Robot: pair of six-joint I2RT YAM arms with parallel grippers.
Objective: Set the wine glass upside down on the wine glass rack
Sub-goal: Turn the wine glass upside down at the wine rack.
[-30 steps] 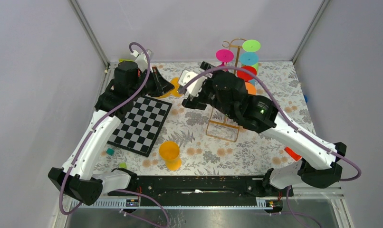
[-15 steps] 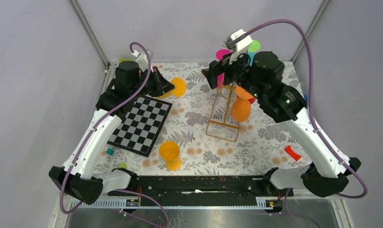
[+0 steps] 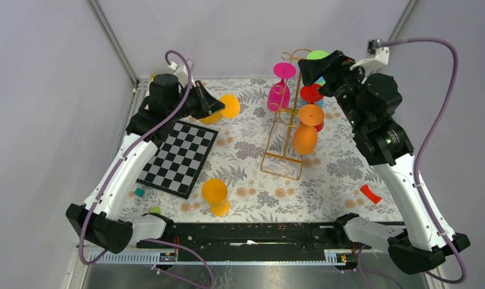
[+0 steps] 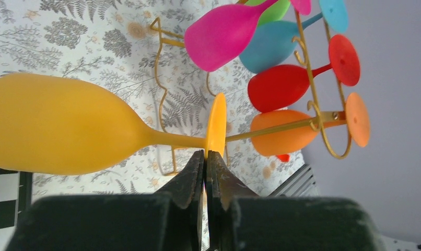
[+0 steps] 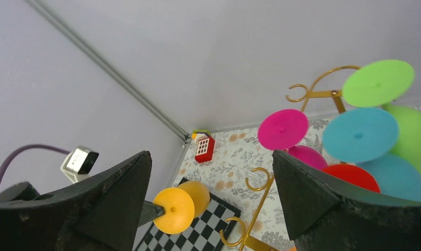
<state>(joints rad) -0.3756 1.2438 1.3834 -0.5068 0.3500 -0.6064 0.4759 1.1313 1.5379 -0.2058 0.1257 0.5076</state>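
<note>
Floral tablecloth (image 3: 252,156) back in full view: my right arm has swung up off the wine glass rack (image 5: 319,94) to its far right, right gripper (image 5: 211,159) spread wide, holding nothing. That uncovers the orange glass (image 3: 305,138) hanging bowl-down, with pink (image 3: 278,95), green (image 3: 318,55), blue (image 5: 360,134) and red (image 3: 312,93) beside it. Left side has hardly budged: left gripper (image 4: 205,157) pinches the foot of the yellow wine glass (image 4: 57,130), tilted upside down above the checkerboard's (image 3: 180,156) far corner, well left of the rack.
</note>
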